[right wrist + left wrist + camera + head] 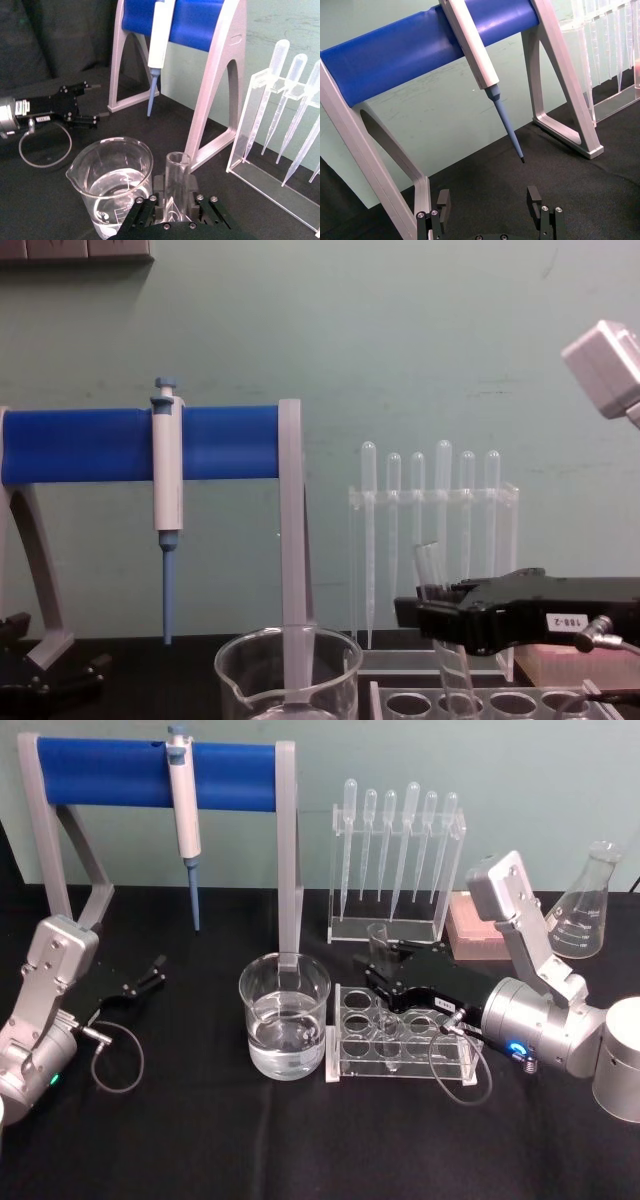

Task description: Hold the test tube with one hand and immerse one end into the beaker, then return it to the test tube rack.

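The clear test tube (378, 942) stands slightly tilted, its lower end down in a hole of the clear tube rack (345, 1065). My right gripper (380, 972) is shut on the test tube's upper part, just below its open rim. In the right wrist view the test tube (176, 170) rises between the fingers of my right gripper (175, 201). The chest view shows the labelled right gripper (412, 612) around the test tube (433, 568). The beaker (285, 1012), part full of water, sits just left of the rack. My left gripper (152, 975) rests open at the far left of the table.
A blue-barred stand (150, 772) with a hanging white-and-blue pipettor (184, 815) rises behind the beaker. A clear holder of plastic pipettes (397, 870) stands behind the tube rack. A conical flask (585, 905) and a pink box (478, 925) are at the back right.
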Controlling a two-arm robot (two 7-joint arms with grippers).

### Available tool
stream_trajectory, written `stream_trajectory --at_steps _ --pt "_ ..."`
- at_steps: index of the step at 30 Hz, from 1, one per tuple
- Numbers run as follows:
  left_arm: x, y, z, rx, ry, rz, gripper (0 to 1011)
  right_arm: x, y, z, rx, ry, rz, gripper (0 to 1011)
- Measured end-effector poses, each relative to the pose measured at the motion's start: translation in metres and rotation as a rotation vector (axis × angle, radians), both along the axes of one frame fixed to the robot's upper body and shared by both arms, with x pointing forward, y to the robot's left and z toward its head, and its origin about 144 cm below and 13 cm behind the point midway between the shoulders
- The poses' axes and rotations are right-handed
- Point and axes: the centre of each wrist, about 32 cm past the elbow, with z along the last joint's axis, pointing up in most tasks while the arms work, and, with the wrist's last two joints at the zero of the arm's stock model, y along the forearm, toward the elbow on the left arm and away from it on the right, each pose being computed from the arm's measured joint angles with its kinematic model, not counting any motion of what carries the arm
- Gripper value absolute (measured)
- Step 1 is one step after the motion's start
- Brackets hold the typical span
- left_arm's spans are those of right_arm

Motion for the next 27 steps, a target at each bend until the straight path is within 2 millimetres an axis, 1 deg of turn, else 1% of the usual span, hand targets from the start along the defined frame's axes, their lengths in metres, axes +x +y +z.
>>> stream_trajectory --at_steps 1,4,9,11,15,19,27 --pt "0.000 0.000 0.000 0.000 0.000 0.000 1000 0.000 -0.001 0.000 0.012 0.003 -0.003 274" --pt "0.000 0.000 0.000 0.000 0.000 0.000 1000 -0.003 -0.003 0.000 0.047 0.006 -0.008 228" --pt "0.000 0.000 0.000 0.000 0.000 0.000 1000 -0.009 -0.007 0.005 0.105 -0.006 -0.017 224" --pt "0.000 0.000 0.000 0.000 0.000 0.000 1000 -0.015 -0.011 0.012 0.154 -0.030 -0.026 225" --pt "0.000 0.000 0.000 0.000 0.000 0.000 1000 -0.021 -0.014 0.020 0.195 -0.059 -0.035 225" --pt "0.000 0.000 0.000 0.000 0.000 0.000 1000 -0.028 -0.016 0.034 0.234 -0.108 -0.048 224" --pt "0.000 0.000 0.000 0.000 0.000 0.000 1000 -0.029 -0.013 0.037 0.214 -0.130 -0.038 224"
